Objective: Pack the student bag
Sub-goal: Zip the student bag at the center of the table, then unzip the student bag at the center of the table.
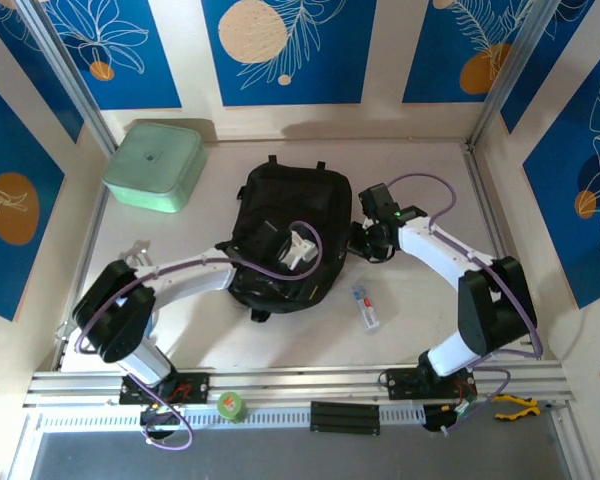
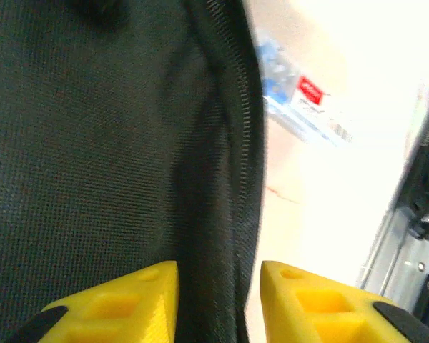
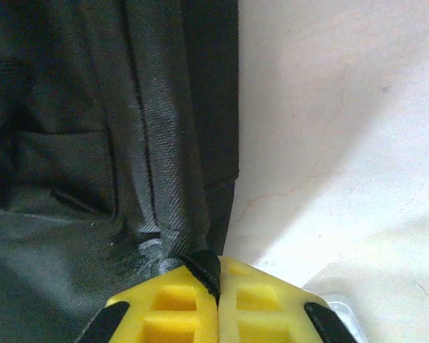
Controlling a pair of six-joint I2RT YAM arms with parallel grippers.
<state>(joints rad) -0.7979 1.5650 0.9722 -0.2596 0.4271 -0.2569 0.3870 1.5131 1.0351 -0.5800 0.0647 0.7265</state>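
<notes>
The student bag [image 1: 285, 235], a large black fabric backpack, lies flat in the middle of the table. My left gripper [image 1: 298, 248] hovers over its front half. In the left wrist view its yellow fingers [image 2: 219, 300] stand apart, open, with the bag's zippered edge [image 2: 239, 143] running loose between them. My right gripper [image 1: 365, 240] sits at the bag's right edge. In the right wrist view it [image 3: 218, 286] is shut, pinching a fold of the bag's black fabric [image 3: 164, 179] between its pads.
A small clear packet with a red label [image 1: 365, 306] lies on the table right of the bag, also seen as the packet [image 2: 307, 107]. A mint-green lidded box [image 1: 155, 165] stands at the back left. A green tape roll [image 1: 230, 406] rests on the front rail.
</notes>
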